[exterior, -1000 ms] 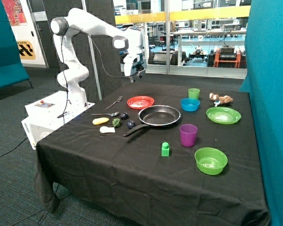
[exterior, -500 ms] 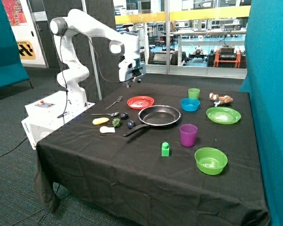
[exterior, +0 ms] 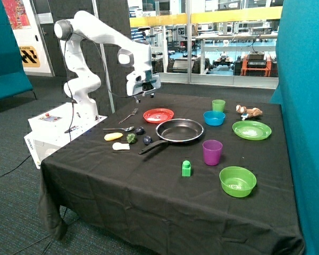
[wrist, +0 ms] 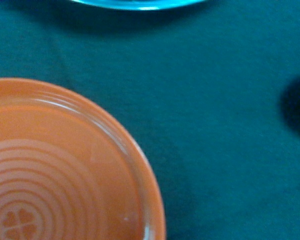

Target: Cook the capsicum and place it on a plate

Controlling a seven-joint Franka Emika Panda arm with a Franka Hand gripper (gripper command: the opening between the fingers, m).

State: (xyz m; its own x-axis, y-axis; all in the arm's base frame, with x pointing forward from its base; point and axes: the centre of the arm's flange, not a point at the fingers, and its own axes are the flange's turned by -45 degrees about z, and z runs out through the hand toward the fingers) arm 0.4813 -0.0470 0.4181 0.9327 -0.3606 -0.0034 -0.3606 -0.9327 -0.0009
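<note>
One gripper [exterior: 142, 96] hung in the air above the table, near the plate [exterior: 158, 115]; finger opening could not be told.
Capsicum [exterior: 131, 138] lay on the black cloth beside the pan [exterior: 179, 130] handle, uncooked; the plate sat behind the pan.

plate [wrist: 65, 165] cut off by wrist view's edge, end effector [exterior: 140, 97] fingers too small to tell

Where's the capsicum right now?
In the outside view, the capsicum sits on the tablecloth beside the frying pan's handle, between the yellow piece and a purple piece.
</note>
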